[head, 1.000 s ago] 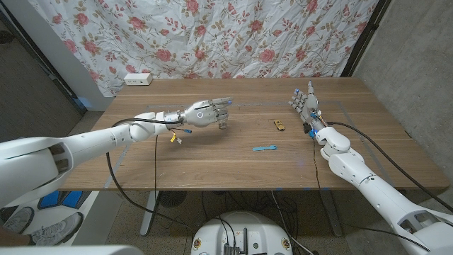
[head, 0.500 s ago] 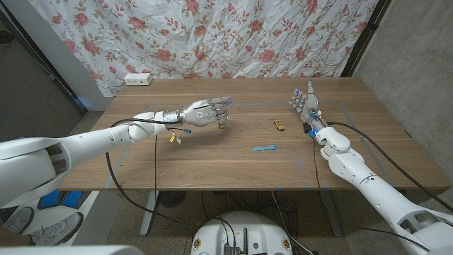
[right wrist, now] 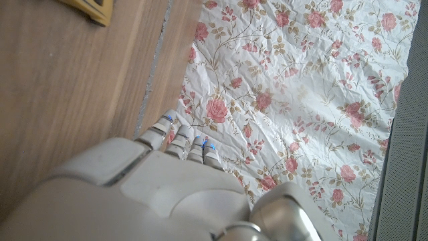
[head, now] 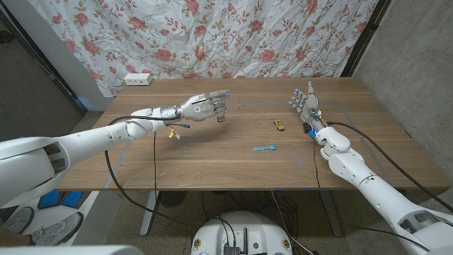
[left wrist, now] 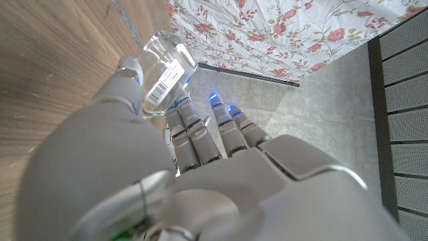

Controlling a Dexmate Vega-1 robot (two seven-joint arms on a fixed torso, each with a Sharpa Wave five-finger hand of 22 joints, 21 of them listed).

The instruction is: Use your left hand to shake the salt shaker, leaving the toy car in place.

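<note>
A wooden surface is seen in front of a rose-patterned curtain, with a white power strip lying at its far edge. The left robot hand is raised above the surface, and the salt shaker is grasped in it: the clear glass body, with a barcode label, is pinched between the thumb and the fingers and protrudes past the fingertips in the left wrist view. The toy car is found on the surface well apart from that hand, toward the right robot hand, and just beside the latter. A blue object lies on the surface nearer the robot than the toy car. The right robot hand is held with its fingers extended and apart, nothing being grasped in it.
</note>
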